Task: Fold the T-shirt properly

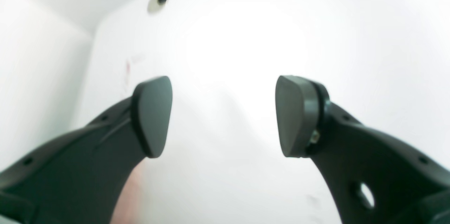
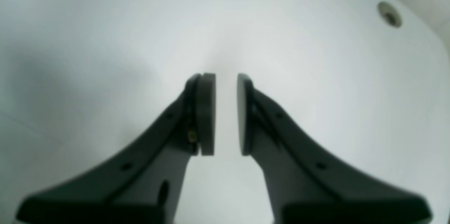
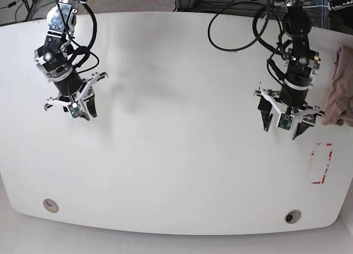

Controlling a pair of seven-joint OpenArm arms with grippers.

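Note:
The T-shirt (image 3: 341, 88) lies crumpled in a pink-brown heap at the table's right edge in the base view, partly cut off by the frame. My left gripper (image 3: 283, 127) hangs over the white table just left of it, not touching it. In the left wrist view my left gripper (image 1: 223, 111) is wide open and empty, and a blurred pink patch (image 1: 128, 196) shows beside its left finger. My right gripper (image 3: 81, 111) hangs far off at the left of the table. In its wrist view my right gripper (image 2: 225, 111) has only a narrow slit between the pads, with nothing in it.
The white table (image 3: 176, 154) has a round hole near each front corner (image 3: 51, 205) (image 3: 292, 216). A red outlined mark (image 3: 322, 163) sits on the surface in front of my left gripper. Cables run along the table's back edge (image 3: 237, 22).

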